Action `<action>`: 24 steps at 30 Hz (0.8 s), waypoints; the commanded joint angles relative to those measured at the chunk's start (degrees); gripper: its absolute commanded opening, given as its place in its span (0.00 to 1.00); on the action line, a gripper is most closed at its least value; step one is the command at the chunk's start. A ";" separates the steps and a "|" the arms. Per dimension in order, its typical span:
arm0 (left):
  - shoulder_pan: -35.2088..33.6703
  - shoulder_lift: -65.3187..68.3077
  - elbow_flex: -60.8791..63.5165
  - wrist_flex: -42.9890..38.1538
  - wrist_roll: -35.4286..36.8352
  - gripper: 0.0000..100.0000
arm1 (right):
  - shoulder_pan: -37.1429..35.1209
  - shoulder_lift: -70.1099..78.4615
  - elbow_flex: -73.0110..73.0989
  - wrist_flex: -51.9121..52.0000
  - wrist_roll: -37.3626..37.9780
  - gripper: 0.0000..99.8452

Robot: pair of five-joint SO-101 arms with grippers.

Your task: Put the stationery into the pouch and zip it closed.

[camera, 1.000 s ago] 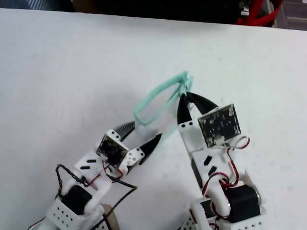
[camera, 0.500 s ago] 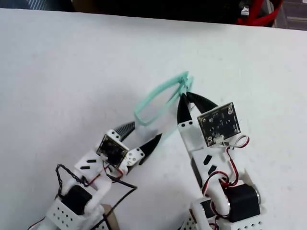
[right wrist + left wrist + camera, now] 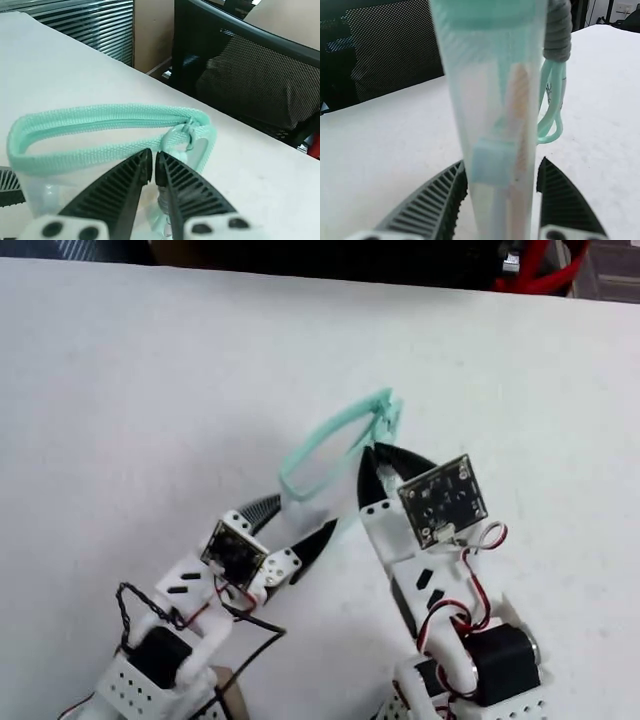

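Observation:
A see-through pouch (image 3: 322, 462) with a mint-green zipper lies on the white table (image 3: 150, 390), its mouth standing in a loop. In the left wrist view the pouch (image 3: 490, 100) holds an orange pencil (image 3: 520, 100) and a blue eraser (image 3: 490, 167). My left gripper (image 3: 295, 522) grips the pouch's near end between its two fingers (image 3: 437, 202). My right gripper (image 3: 368, 454) is shut, its tips (image 3: 154, 162) right at the zipper pull ring (image 3: 181, 137) at the far end of the zipper (image 3: 100, 116). I cannot tell whether it pinches the pull.
The table's far edge runs along the top of the high view, with red cables (image 3: 540, 268) beyond it. A dark mesh chair (image 3: 260, 75) stands behind the table. Open tabletop lies to the left and right of both arms.
My right gripper has shifted a little to the left and back along the zipper's near edge. The pouch and the left arm have stayed put.

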 commanded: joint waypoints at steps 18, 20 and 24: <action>0.48 -0.40 -0.09 0.09 0.62 0.23 | 0.48 -0.40 -7.03 12.35 -0.62 0.02; 0.48 -0.40 -0.09 0.09 0.62 0.23 | -2.59 -0.40 -6.95 13.41 -0.53 0.02; 0.48 -0.40 -0.09 0.18 0.62 0.23 | -6.99 -0.40 -7.03 13.67 -0.18 0.02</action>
